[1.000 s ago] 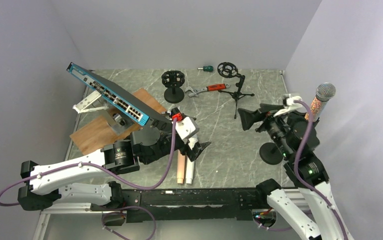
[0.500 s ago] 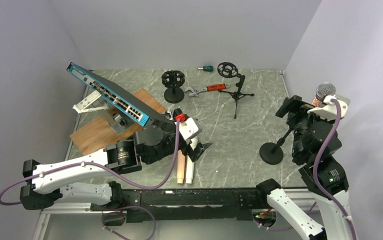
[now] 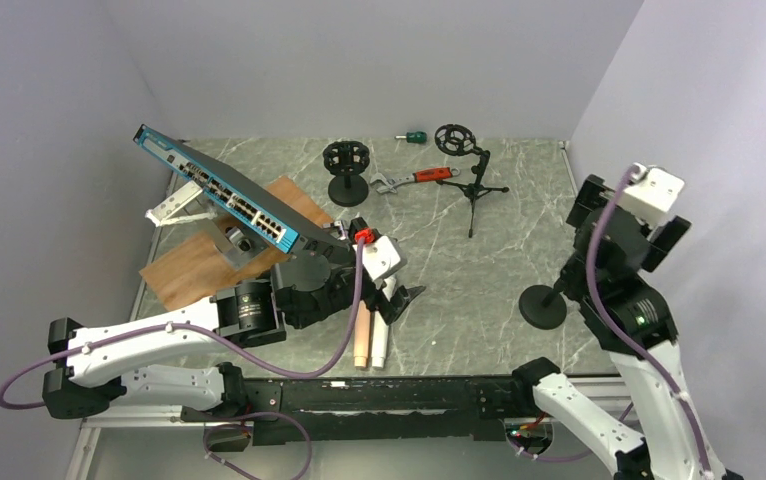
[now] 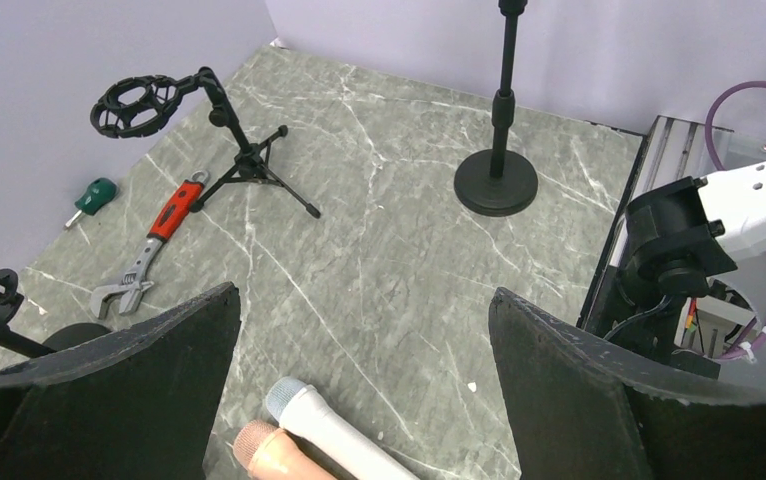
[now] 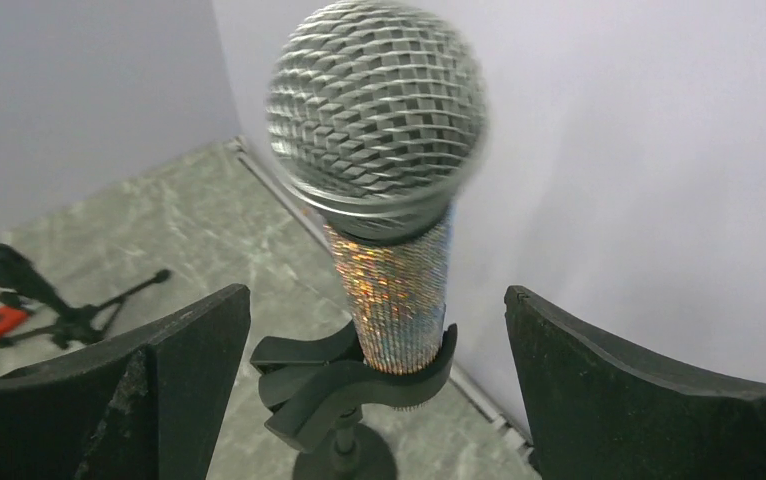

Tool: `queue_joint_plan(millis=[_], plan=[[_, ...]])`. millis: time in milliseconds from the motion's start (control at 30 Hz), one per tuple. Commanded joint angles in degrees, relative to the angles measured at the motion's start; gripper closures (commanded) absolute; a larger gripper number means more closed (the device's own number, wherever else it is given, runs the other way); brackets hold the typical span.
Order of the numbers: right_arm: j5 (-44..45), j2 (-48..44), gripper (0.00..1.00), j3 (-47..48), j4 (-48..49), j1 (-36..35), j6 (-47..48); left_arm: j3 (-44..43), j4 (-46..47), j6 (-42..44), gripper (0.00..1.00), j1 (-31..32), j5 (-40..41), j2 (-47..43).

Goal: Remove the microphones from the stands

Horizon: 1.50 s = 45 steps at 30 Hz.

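Nearest the arms, at about 6 o'clock on the counter, a white mic and a peach mic lie side by side. The left tool hangs just over their heads, its fingers spread wide with nothing between them.

Over at 4 o'clock is the round-based stand. The microphone sits upright in the clip at its top, with the glittery body wedged in and the mesh head above. The right tool is up at that height, spread open. One finger is at the microphone's 9 o'clock and the other at its 3 o'clock, both clear of it. From above, the right arm hides the microphone.

At 10 o'clock a blue network switch leans tilted over a wooden board. Farthest back, around 12 o'clock, are a tripod stand, a red-handled wrench, a shock mount on a round base and a green screwdriver.
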<state>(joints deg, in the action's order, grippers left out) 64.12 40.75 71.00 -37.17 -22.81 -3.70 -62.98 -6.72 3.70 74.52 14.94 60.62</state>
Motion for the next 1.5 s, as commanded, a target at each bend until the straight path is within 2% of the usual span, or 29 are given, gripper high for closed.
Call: queue_joint_plan(millis=[0, 200, 500, 567, 667, 833, 1133, 1367, 1467], plan=[[6.65, 2.56, 0.00, -1.91, 9.93, 0.18, 9.88, -0.06, 1.61, 0.21, 0.03, 0.45, 0.96, 0.39], [8.19, 4.14, 0.00, -3.49, 13.37, 3.04, 12.03, -0.07, 1.62, 0.26, 0.03, 0.45, 1.07, 0.16], [3.62, 7.72, 0.01, -5.28, 15.25, 11.30, 11.57, -0.25, 1.45, 0.25, 0.03, 0.62, 1.06, -0.62], [2.35, 8.54, 0.04, -5.26, 14.76, 12.29, 10.72, -0.20, 1.53, 0.38, 0.03, 0.64, 1.06, -1.05], [-0.01, 9.62, 0.17, -5.51, 13.72, 13.18, 9.19, -0.29, 1.45, 0.52, 0.03, 0.69, 1.30, -1.48], [-5.86, 9.55, 0.51, -5.60, 11.00, 13.43, 5.41, 0.00, 1.79, 0.72, 0.03, 0.89, 1.92, -2.32], [-35.64, 9.22, 0.98, -2.76, 4.18, 13.41, -1.44, -0.32, 1.36, 0.35, 0.03, 1.02, 1.11, -1.48], [-59.85, 6.27, 1.00, -4.43, 9.22, 13.32, -5.73, -0.21, 1.54, 0.10, 0.03, 1.02, 0.99, -0.39], [-67.59, 6.26, 1.00, -5.39, 12.57, 13.23, -8.58, -0.15, 1.45, -0.23, 0.03, 1.06, 0.60, 0.30]])
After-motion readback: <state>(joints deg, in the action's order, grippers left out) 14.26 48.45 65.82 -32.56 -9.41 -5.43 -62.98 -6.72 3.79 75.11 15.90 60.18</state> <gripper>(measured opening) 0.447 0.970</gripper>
